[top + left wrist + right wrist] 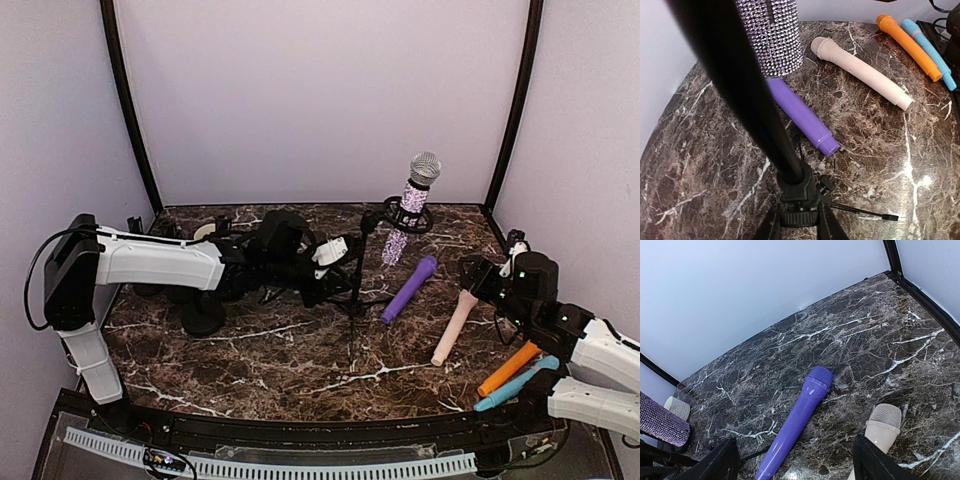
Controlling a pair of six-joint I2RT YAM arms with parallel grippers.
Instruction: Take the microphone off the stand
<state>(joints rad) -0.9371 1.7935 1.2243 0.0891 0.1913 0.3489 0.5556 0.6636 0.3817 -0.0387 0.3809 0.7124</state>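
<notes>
Two claws: left claw [347, 257] clamped on stand [752, 115], right claw [795, 465] wide open.

The near table [250, 360] lies open, while the stand [356, 285], purple microphone [408, 290] and beige microphone [454, 328] block the middle-right.
</notes>
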